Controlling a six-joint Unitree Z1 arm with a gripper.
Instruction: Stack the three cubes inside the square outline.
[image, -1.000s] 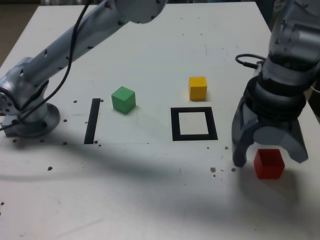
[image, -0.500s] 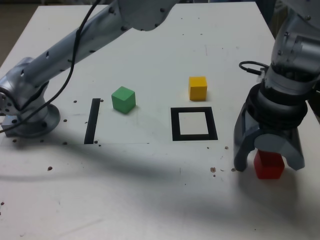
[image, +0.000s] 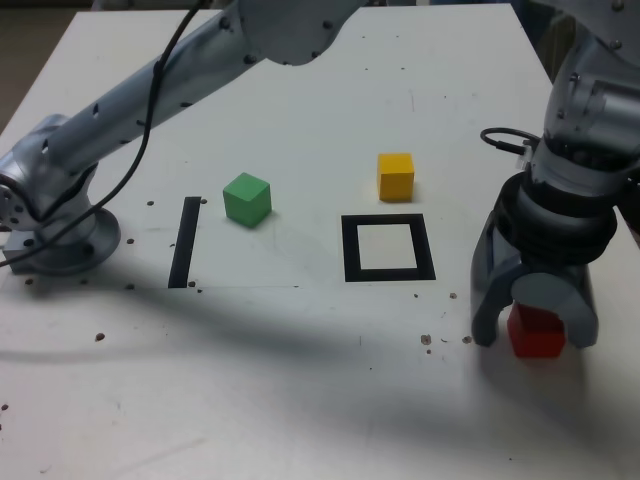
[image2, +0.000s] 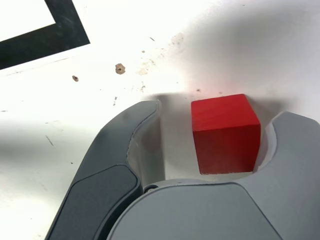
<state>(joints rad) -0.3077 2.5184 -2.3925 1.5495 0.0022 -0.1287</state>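
Compared with the earlier exterior frames, the gripper (image: 535, 335) has its fingers closer together and sits slightly lower about the red cube (image: 536, 333), its jaws still parted and clenched on nothing. The red cube, a solid-coloured matte block with a darker top face and a brighter side face, rests on the white table (image: 250, 400) near the exterior view's right edge. It lies between the two fingers, nearer to one of them, with a visible gap on the other side; whether the nearer finger touches it cannot be told.
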